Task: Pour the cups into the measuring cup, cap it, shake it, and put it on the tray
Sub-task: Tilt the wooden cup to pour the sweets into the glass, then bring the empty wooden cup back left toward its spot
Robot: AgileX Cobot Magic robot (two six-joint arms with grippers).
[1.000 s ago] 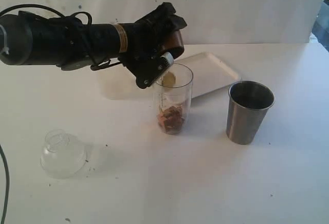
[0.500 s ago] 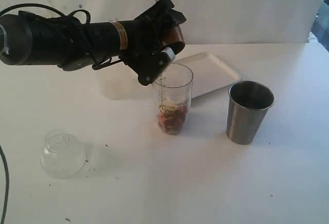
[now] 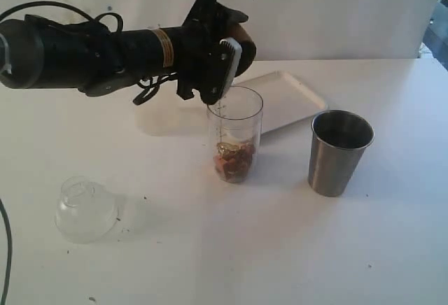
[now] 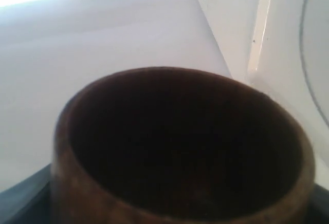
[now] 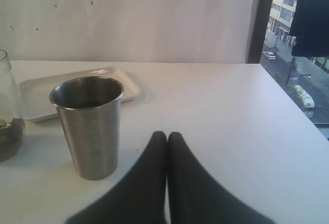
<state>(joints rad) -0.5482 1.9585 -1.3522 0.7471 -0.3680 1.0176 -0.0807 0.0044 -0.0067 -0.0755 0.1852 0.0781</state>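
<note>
Nearest the exterior camera, a clear domed lid lies on the white table, well apart from the other items.

Mid-table, the measuring cup stands upright and uncapped. Brown pieces fill its lowest part. The steel tumbler stands upright near it, on the right-arm side, not touching.

In the right wrist view, the right gripper has its two dark fingers pressed together with nothing between them. It sits well above the table, with the tumbler just ahead. Whether the tumbler holds anything cannot be told.

Above the measuring cup, the left gripper is clamped around the brown wooden cup, held in the air. One white-padded finger hangs just over the measuring cup's rim on the left-arm side. In the left wrist view the wooden cup fills the picture, mouth toward the camera. Its inside is too dark to show any contents.

Farthest back, the white tray lies flat, just behind the measuring cup, with nothing on it.
</note>
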